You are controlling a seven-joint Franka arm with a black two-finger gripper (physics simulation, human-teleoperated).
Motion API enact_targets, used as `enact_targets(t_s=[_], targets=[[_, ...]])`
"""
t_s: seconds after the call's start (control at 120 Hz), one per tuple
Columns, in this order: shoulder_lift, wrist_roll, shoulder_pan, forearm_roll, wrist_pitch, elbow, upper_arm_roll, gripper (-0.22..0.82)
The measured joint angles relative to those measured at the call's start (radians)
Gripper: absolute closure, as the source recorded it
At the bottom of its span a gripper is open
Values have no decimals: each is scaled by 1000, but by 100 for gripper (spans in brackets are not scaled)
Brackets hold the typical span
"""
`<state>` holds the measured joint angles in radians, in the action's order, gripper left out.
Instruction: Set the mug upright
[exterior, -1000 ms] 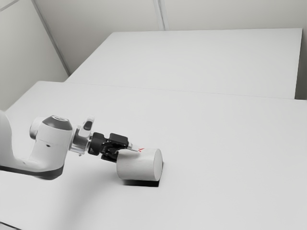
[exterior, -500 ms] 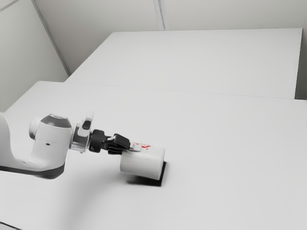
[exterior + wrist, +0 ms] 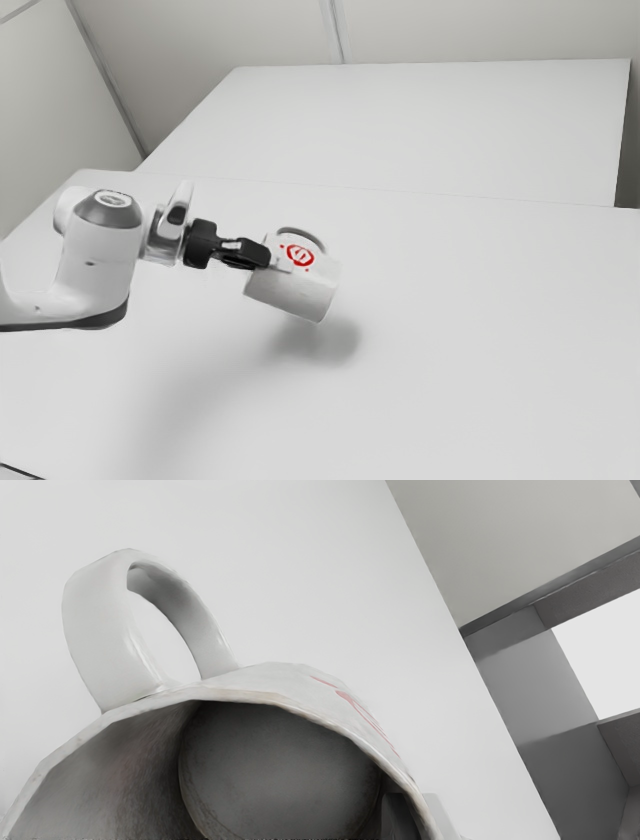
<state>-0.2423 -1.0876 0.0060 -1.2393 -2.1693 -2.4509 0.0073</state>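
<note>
In the exterior view I can't see into the mug (image 3: 292, 286); the wrist view's bottom edge crops it and the fingers of the pincer (image 3: 280, 260). The exterior view's left edge cuts off the arm (image 3: 95, 255).

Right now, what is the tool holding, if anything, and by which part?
The tool holds the mug by its wall at the open rim, one finger inside and one outside, near the red print rather than by the handle.

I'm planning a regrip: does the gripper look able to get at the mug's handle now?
Probably not: the gripper is clamped on the mug by its wall, holding it aloft, though the handle looks clear.
</note>
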Motion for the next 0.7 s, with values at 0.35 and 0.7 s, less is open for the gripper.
enact_targets(t_s=[0.35,0.7], targets=[[16,299,2,678,95,244,-54,77],[34,641,5,1081,142,275,-145,78]])
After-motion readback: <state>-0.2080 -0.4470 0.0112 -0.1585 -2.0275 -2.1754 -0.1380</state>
